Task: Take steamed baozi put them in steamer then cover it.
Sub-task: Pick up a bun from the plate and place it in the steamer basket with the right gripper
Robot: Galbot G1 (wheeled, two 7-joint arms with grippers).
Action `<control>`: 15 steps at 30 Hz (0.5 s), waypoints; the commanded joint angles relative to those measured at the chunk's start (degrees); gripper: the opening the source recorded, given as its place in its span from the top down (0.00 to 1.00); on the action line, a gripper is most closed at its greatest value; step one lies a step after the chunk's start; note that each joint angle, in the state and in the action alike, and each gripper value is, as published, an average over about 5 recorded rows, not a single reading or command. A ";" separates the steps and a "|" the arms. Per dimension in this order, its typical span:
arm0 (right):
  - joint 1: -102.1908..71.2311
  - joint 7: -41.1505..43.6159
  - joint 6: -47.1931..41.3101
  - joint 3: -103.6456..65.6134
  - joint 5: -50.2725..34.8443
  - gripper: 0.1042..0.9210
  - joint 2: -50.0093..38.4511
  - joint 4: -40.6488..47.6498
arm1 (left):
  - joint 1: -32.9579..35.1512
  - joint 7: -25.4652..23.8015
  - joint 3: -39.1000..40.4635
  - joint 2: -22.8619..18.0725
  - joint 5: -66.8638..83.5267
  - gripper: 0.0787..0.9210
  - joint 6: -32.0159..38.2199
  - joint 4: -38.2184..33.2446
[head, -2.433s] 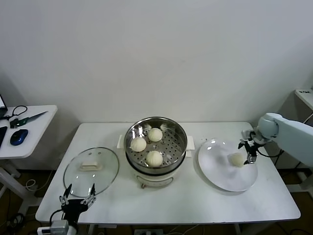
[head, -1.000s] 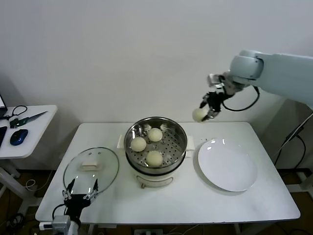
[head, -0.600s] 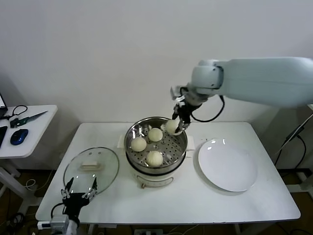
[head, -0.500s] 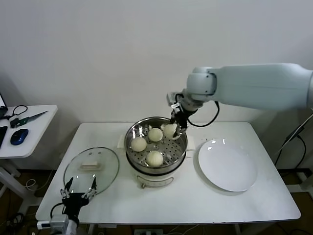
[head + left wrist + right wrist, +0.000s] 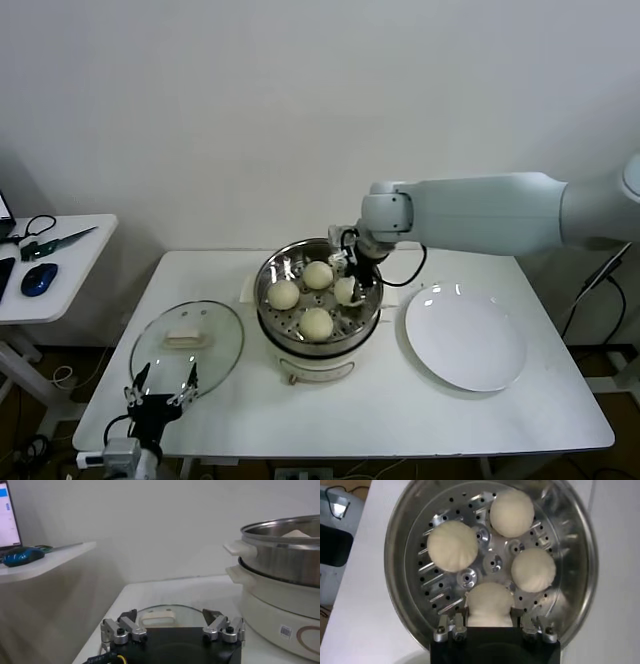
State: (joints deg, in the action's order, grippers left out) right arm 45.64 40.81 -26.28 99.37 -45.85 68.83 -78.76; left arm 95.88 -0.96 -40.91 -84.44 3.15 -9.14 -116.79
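The steamer [image 5: 300,345] stands mid-table, steel pot on a cream base. Three steamed baozi [image 5: 318,275] [image 5: 284,294] [image 5: 316,323] lie on its perforated tray. My right gripper [image 5: 348,285] reaches down into the pot, shut on a fourth baozi [image 5: 343,293] that is low over the tray. In the right wrist view this baozi [image 5: 489,602] is squeezed between the fingers, with the other three [image 5: 452,545] beyond it. The glass cover [image 5: 187,345] lies flat on the table left of the steamer. My left gripper [image 5: 160,400] hangs open at the table's front left edge, just short of the cover [image 5: 156,616].
A bare white plate [image 5: 465,337] lies right of the steamer. A side table [image 5: 60,290] at the far left carries a blue mouse [image 5: 38,280] and scissors. From the left wrist, the steamer's wall [image 5: 280,575] rises close by.
My right gripper lifted the baozi off the plate, swung left over the table and lowered it into the steamer. The plate is now bare. The left arm barely moved.
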 commanded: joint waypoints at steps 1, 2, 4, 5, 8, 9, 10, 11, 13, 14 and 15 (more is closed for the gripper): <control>-3.63 -2.14 -1.60 -0.45 1.17 0.42 1.08 1.39 | 0.00 -0.02 0.06 -0.04 -0.06 0.12 0.00 -0.05; -3.79 -2.26 -1.70 -0.52 1.12 0.42 1.05 1.38 | 0.00 -0.01 0.04 -0.02 -0.02 0.12 0.02 -0.02; -4.03 -2.52 -1.85 -0.87 1.02 0.42 0.99 1.42 | 0.02 0.01 0.00 0.01 0.06 0.12 0.07 0.06; -4.08 -2.63 -1.90 -1.16 0.94 0.42 0.96 1.46 | 0.04 0.01 -0.02 0.04 0.09 0.12 0.09 0.08; -2.72 -1.85 -1.05 -1.98 0.47 0.42 0.71 1.53 | 0.08 0.00 -0.04 0.08 0.16 0.12 0.11 0.03; -1.55 -0.94 -0.24 -2.03 0.23 0.41 0.44 1.51 | 0.08 0.00 -0.05 0.09 0.18 0.12 0.11 0.02; -0.16 0.18 0.70 -2.03 -0.03 0.38 0.08 1.47 | 0.08 0.00 -0.07 0.11 0.19 0.12 0.10 0.01; 1.31 1.41 1.78 -1.96 -0.37 0.36 -0.44 1.44 | 0.08 0.00 -0.10 0.12 0.20 0.12 0.09 0.00; 4.52 4.43 4.24 -1.96 -1.47 0.29 -2.29 1.30 | 0.09 0.00 -0.16 0.16 0.22 0.12 0.04 -0.07; 5.90 5.63 5.17 -2.07 -2.32 0.26 -3.48 1.12 | 0.08 0.02 -0.19 0.18 0.24 0.12 -0.03 -0.12; 7.32 6.55 5.95 -2.27 -3.41 0.23 -4.92 0.78 | 0.06 0.03 -0.22 0.20 0.26 0.12 -0.11 -0.18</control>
State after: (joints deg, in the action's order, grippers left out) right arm 44.41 40.19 -26.34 98.17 -45.95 68.62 -77.67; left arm 95.65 -0.94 -41.16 -84.14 3.46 -9.50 -117.14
